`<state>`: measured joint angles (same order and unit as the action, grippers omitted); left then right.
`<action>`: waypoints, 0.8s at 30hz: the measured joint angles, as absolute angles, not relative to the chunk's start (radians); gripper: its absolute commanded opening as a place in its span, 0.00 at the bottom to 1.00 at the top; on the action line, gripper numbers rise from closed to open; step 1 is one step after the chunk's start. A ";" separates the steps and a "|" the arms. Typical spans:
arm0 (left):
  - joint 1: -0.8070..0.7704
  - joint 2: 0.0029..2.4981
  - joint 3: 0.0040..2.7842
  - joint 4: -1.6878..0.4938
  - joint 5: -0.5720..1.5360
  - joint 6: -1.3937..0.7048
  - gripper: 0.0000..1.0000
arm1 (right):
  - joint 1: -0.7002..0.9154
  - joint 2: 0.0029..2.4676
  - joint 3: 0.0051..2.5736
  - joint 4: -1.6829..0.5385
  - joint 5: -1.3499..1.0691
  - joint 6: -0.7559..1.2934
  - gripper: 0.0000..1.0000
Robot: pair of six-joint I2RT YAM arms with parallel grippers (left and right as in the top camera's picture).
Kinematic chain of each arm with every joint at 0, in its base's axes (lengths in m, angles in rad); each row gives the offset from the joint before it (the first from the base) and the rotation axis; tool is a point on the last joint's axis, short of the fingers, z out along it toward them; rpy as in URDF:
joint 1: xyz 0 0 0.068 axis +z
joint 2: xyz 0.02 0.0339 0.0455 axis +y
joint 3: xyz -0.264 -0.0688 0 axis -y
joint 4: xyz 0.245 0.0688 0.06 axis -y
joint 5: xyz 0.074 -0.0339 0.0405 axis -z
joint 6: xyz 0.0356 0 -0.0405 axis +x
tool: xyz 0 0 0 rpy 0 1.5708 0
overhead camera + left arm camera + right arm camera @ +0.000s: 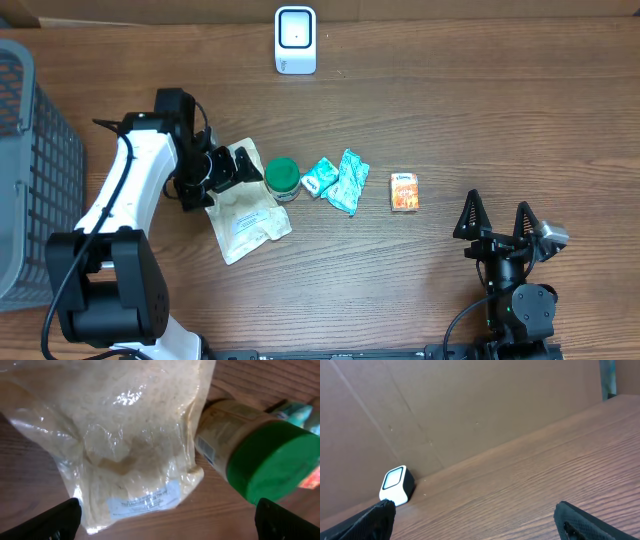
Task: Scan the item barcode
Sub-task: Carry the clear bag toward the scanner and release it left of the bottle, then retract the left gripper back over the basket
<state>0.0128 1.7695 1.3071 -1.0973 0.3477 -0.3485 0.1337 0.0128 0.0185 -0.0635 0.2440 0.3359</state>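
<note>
Left end effector [243,166] sits centre-left in the overhead frame, its fingers spread wide and gripping nothing. Right under it the clear pouch [247,213] of pale powder lies flat on the counter [450,110], with its white label [145,502] near the pouch's lower end. I cannot tell whether a fingertip brushes the pouch's top edge. The green-lidded jar [283,178] sits just beside the pouch, on its right. Further right come 2 teal packets [338,180], then a small orange box [404,191]. The scanner [295,40] stands at top centre, well apart from everything. Right end effector [497,225], lower right, is wide open too and holds nothing.
</note>
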 measured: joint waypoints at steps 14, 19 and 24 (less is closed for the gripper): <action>0.013 1.633 1.817 -1.420 0.313 -0.226 1.00 | 0.134 0.013 0.019 -0.064 0.244 0.336 1.00; 0.028 1.541 1.969 -1.490 0.310 -0.124 1.00 | 0.134 0.013 0.019 -0.064 0.244 0.336 1.00; 0.152 1.475 2.067 -1.528 0.307 -0.070 1.00 | 0.134 0.013 0.019 -0.064 0.244 0.336 1.00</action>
